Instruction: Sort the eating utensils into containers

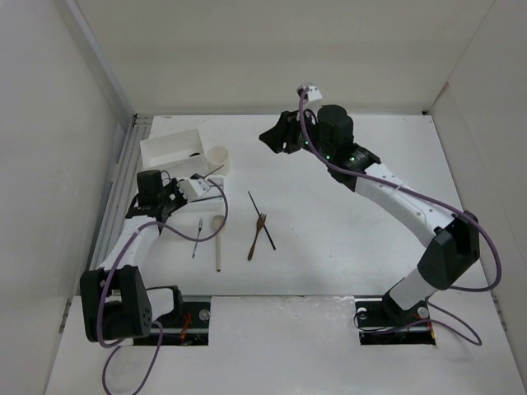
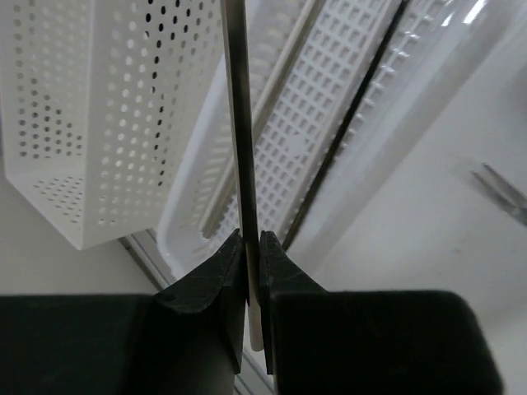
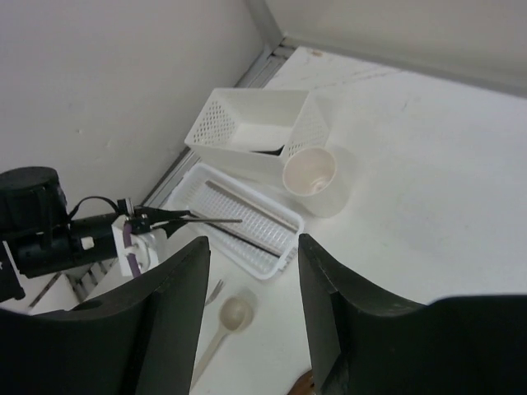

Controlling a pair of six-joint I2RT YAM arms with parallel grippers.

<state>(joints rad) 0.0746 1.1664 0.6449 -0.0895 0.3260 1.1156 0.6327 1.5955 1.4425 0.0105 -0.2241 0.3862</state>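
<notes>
The left gripper (image 2: 249, 243) was pinched tight on a chopstick (image 2: 239, 123) that jutted ahead of its fingertips over the ribbed tray (image 2: 329, 123). Next, I'd judge: lower, then release. The right gripper (image 3: 251, 247) hung parted, empty.

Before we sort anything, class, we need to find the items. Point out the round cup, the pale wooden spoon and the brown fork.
round cup (image 3: 311, 171): right wrist view, on its inner wall.
pale wooden spoon (image 1: 216, 223): top view, on its bowl.
brown fork (image 1: 254, 245): top view, on its handle.
</notes>
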